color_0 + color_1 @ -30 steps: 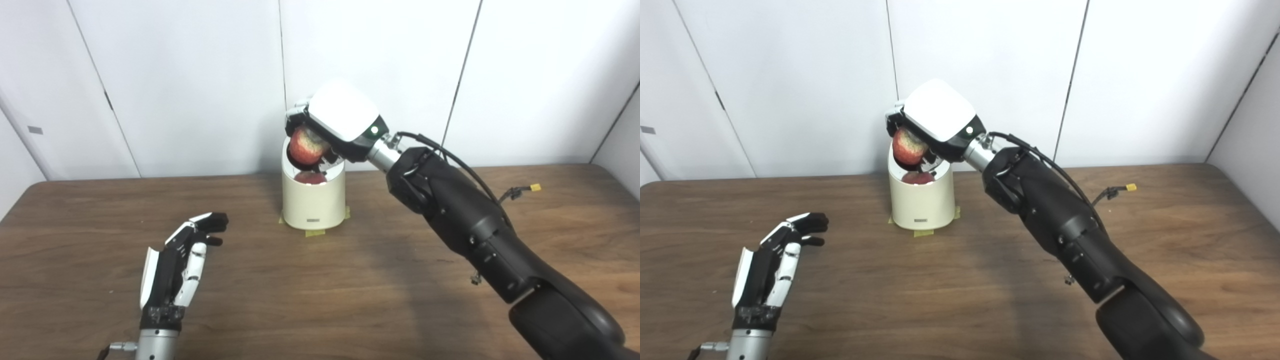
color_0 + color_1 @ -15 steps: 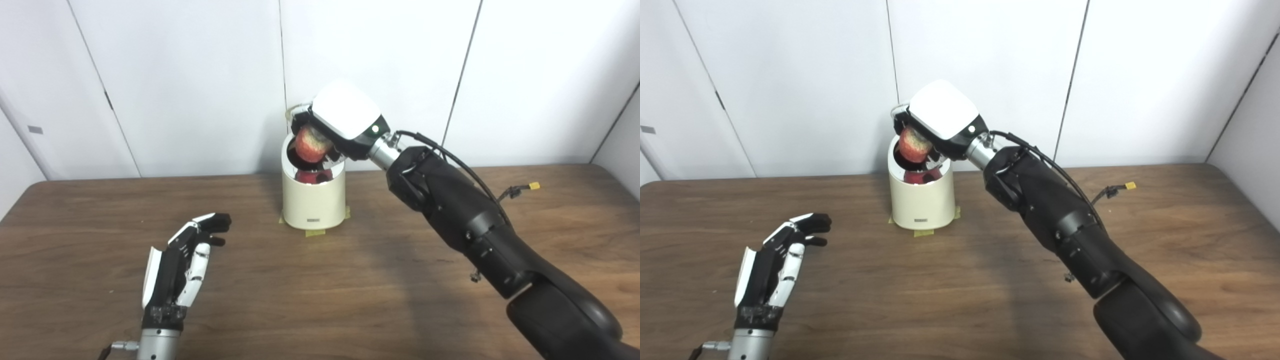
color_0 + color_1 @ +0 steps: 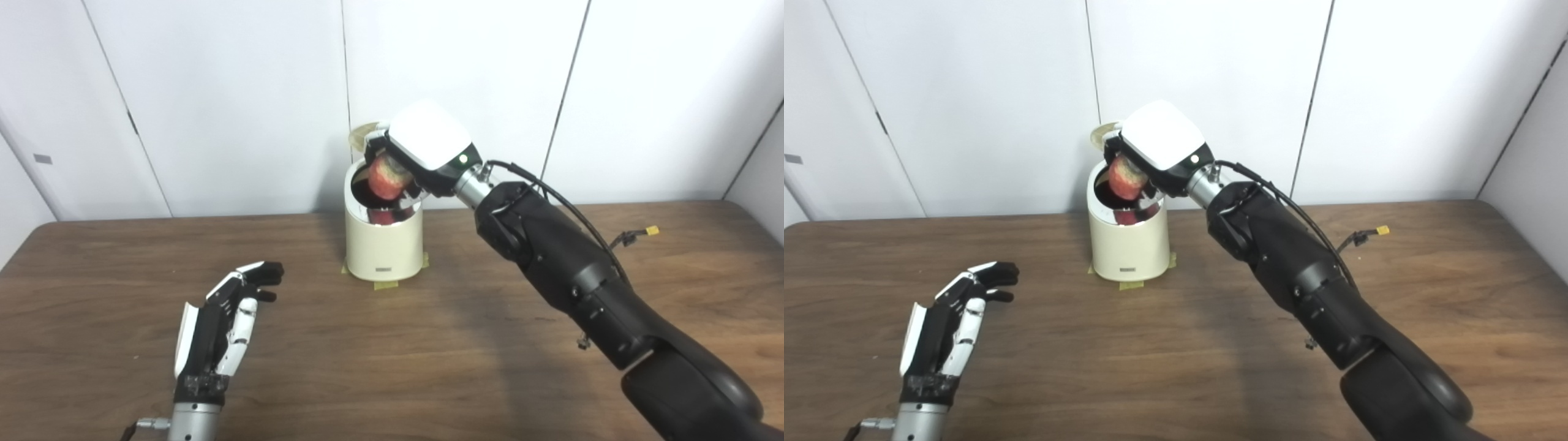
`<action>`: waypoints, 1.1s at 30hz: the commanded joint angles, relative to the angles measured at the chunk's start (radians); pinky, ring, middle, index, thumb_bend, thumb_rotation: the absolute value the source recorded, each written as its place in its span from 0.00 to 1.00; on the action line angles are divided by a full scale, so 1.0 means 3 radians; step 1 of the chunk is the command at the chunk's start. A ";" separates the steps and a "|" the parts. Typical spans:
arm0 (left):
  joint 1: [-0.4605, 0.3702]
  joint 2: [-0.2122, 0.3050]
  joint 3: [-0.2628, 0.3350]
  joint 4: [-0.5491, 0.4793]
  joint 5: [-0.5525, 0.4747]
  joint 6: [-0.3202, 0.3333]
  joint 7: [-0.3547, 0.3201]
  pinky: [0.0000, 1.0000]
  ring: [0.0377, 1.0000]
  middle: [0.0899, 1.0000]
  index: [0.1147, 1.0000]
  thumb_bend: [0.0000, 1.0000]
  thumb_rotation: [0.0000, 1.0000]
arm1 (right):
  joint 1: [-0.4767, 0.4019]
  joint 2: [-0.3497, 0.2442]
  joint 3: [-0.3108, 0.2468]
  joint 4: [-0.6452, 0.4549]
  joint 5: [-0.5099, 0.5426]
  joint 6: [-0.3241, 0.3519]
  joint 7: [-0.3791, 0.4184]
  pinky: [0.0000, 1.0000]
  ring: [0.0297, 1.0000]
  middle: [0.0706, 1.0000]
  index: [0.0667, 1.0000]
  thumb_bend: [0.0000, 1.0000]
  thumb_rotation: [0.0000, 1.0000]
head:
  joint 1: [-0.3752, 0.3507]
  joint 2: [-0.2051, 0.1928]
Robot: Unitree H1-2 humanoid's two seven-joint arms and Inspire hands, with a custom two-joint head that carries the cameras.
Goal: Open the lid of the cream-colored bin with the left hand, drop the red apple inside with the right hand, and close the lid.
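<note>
Fingers clasping apple, over open bin

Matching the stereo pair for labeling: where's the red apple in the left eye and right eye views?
Left eye view: red apple sits just left of picture center, upper half, held in the right robot hand over the open mouth of the cream-colored bin.
Right eye view: same apple appears further left, same height, right robot hand around it.
Shared landmark: the yellow tape under the bin's base.
</note>
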 commanded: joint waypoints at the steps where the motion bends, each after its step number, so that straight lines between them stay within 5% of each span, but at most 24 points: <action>1: -0.0048 -0.0008 -0.0021 0.0041 0.0042 -0.0142 -0.0001 0.63 0.70 0.69 0.67 0.15 0.79 | -0.0111 -0.0033 -0.0054 -0.0165 0.0052 0.0105 0.0040 0.50 0.65 0.82 0.77 0.99 0.25 | -0.0002 0.0005; 10: -0.0048 -0.0010 -0.0024 0.0027 0.0040 -0.0139 -0.0001 0.62 0.70 0.69 0.67 0.15 0.79 | -0.0086 -0.0058 -0.0071 -0.0298 0.0098 0.0124 0.0277 0.61 0.80 0.90 0.86 0.99 0.30 | 0.0001 0.0011; 20: -0.0049 -0.0030 -0.0028 0.0025 0.0028 -0.0126 0.0005 0.63 0.70 0.69 0.67 0.15 0.78 | -0.0090 -0.0071 -0.0080 -0.0280 0.0104 0.0032 0.0115 0.61 0.79 0.87 0.82 0.98 0.32 | 0.0000 0.0005; 24: -0.0045 -0.0038 -0.0030 0.0017 0.0031 -0.0115 0.0009 0.63 0.70 0.69 0.67 0.15 0.77 | -0.0096 -0.0078 -0.0094 -0.0080 0.0092 -0.0267 -0.0643 0.51 0.63 0.67 0.63 0.92 0.29 | 0.0000 0.0005; 26: -0.0045 -0.0043 -0.0031 0.0017 0.0022 -0.0110 0.0008 0.63 0.70 0.69 0.67 0.14 0.76 | -0.0059 -0.0056 -0.0155 -0.0034 0.0152 -0.0354 -0.0957 0.37 0.43 0.47 0.48 0.69 0.23 | 0.0007 0.0007; 28: -0.0049 -0.0044 -0.0032 0.0028 0.0012 -0.0117 0.0005 0.63 0.70 0.69 0.67 0.14 0.75 | -0.0002 -0.0022 -0.0232 -0.0042 0.0230 -0.0404 -0.1163 0.29 0.33 0.38 0.44 0.55 0.18 | 0.0013 0.0007; 33: -0.0058 -0.0044 -0.0030 0.0043 0.0015 -0.0117 0.0009 0.62 0.70 0.69 0.67 0.14 0.72 | 0.0234 0.0071 -0.0482 -0.0286 0.0524 -0.0462 -0.1334 0.19 0.22 0.27 0.43 0.52 0.16 | 0.0005 0.0006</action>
